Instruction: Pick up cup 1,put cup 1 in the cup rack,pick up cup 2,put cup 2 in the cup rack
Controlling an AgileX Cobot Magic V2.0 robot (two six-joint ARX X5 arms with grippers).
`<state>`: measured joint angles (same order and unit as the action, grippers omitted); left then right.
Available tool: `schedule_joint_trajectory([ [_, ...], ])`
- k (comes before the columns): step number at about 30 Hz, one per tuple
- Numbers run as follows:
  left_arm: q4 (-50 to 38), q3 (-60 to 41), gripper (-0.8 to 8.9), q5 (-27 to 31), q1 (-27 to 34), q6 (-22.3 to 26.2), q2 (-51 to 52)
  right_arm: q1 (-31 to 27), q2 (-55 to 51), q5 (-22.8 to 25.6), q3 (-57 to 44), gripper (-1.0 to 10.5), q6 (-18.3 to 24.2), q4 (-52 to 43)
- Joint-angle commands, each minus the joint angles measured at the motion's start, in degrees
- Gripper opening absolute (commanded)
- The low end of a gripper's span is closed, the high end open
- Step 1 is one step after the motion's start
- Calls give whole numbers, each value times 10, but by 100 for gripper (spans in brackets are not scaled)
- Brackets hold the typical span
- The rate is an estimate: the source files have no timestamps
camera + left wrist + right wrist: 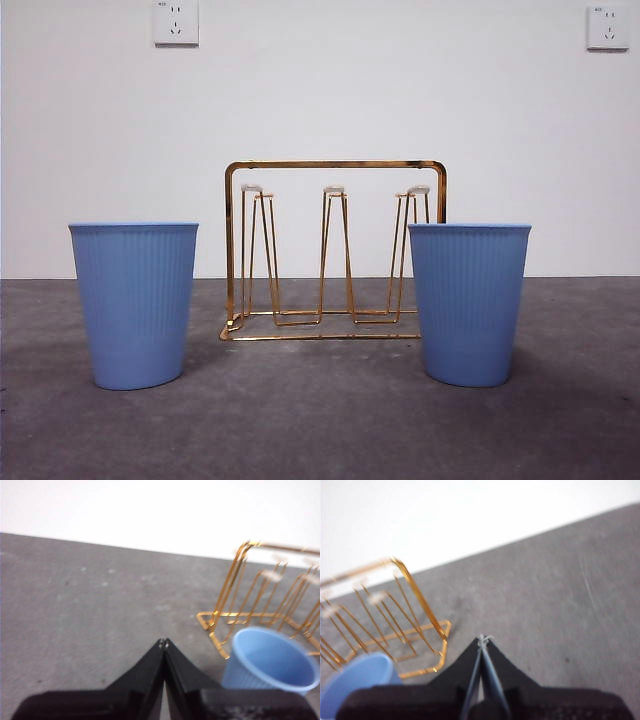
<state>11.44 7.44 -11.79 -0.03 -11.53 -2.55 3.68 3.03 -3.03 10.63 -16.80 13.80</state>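
Starting from the front view, we see two blue ribbed cups standing upright on the grey table, mouths up. One cup stands at the left of that view and the other cup at the right. The cup rack stands between them and a little farther back, its white-tipped prongs bare. The task sentence does not tell us which is cup 1; no cup carries a mark.

We find the left gripper above the table with its jaws pressed together, holding nothing. One cup shows just beside it in its wrist view, open mouth up, with the rack behind. The right gripper also has its jaws together and empty; a cup rim shows at the corner of its wrist view, near the rack's end. Neither arm appears in the front view.

Handling, as we judge it:
- The cups look like thin moulded plastic: light, and likely to flex or tip under a hard squeeze.
- The ribbed wall should give the jaws some friction; the taper means a low grip may slide upward.
- We would open the jaws first, then take the wall near the rim, one jaw inside and one outside.
- The cup must be turned mouth down to seat over a prong.
- The wire rack looks light and may shift if knocked.
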Motion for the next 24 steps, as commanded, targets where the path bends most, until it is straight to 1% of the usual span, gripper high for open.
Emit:
schedule_joint_trajectory([
  [1, 11, 25, -6, -24, 2, -23, -13, 0, 22, -8, 48, -11, -7, 20],
  [4, 29, 66, -6, -52, 2, -22, -33, 0, 58, -27, 111, -10, 14, 54],
  [10, 71, 167, -6, -110, 2, -22, -93, 0, 150, -49, 251, -10, 82, 152],
  [18, 135, 299, -6, -208, 2, -16, -188, 0, 267, -88, 407, -10, 156, 325],
  [22, 189, 358, -6, -235, 2, 10, -228, 0, 307, -106, 457, -10, 186, 391],
  [24, 226, 387, -6, -244, 1, 32, -246, 0, 323, -114, 474, -10, 198, 413],
])
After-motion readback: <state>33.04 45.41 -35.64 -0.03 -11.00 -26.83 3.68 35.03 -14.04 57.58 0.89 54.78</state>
